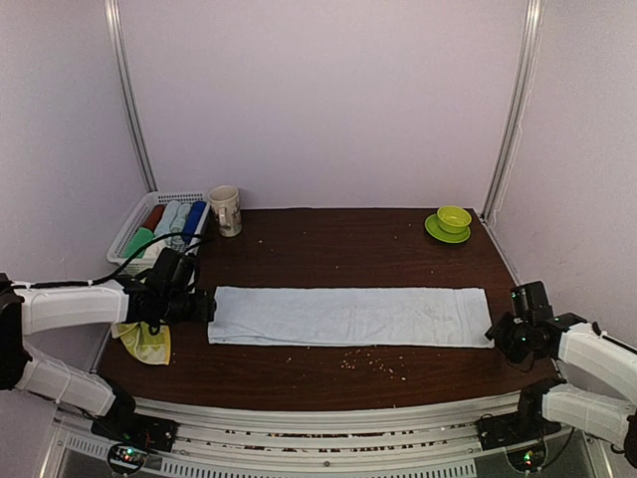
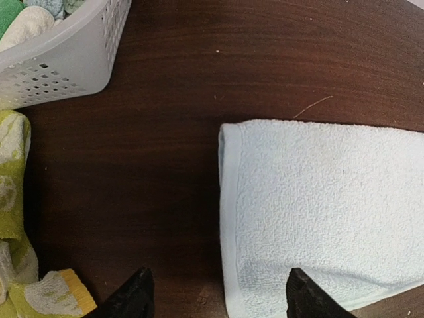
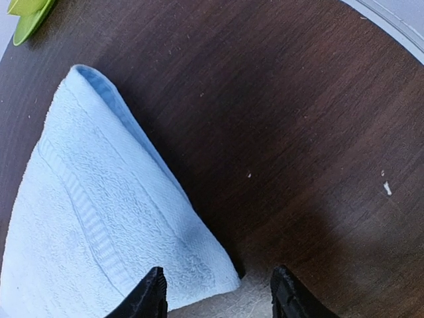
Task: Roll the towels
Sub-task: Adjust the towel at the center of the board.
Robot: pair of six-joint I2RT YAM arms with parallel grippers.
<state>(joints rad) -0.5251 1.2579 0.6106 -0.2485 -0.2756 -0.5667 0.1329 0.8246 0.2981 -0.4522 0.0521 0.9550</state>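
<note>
Dark wood table [image 1: 338,244], pale walls all round; the long pale blue towel [image 1: 348,317] lies flat across the middle; the yellow-green towel [image 1: 147,342] sits bunched at the left edge; left gripper [image 2: 217,295] hangs over the blue towel's left end, jaws wide, holding nothing; right gripper [image 3: 217,291] hangs over its right corner, jaws apart, empty too.

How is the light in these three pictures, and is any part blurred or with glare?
Top external view: soft, even light, the pale blue towel sharp. Left wrist view: towel weave crisp; the fingers of the left hand dark, slightly soft. Right wrist view: a pale sheen on the table near the right hand, a thin shadow by the towel corner.
</note>
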